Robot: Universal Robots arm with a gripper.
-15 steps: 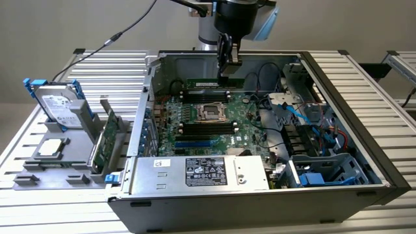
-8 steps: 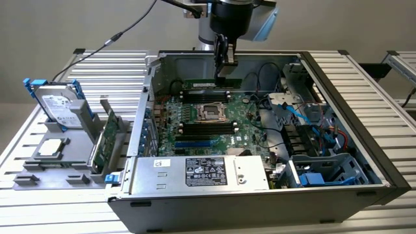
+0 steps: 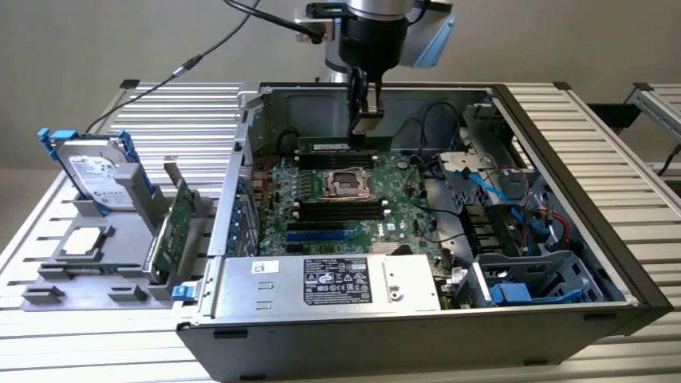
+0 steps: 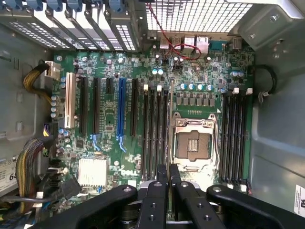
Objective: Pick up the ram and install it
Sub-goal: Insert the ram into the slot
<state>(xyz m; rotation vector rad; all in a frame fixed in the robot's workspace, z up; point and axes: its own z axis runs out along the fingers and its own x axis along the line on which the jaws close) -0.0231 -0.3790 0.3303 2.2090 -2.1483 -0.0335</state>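
Green ram stick (image 3: 324,146) is pinched in the gripper (image 3: 365,120), hanging over the far memory slots (image 3: 338,159) by the CPU socket (image 3: 349,182); if it's off-line from the slot, pushing could jam or crack it

1 open computer case (image 3: 404,343) on 1 slatted table (image 3: 181,104). Inside, 1 green motherboard (image 4: 205,67) with 1 processor socket (image 4: 193,143), 8 black memory slots (image 4: 230,133) in 2 banks of 4, and 6 card slots (image 4: 84,109): 1 white slot (image 4: 68,107), 1 blue slot (image 4: 120,107), 4 black. 1 memory stick (image 3: 324,145). 1 power supply (image 3: 330,279). By the table's edge at the exterior view's left: 1 upright hard drive (image 3: 94,171), 1 green card (image 3: 171,227).
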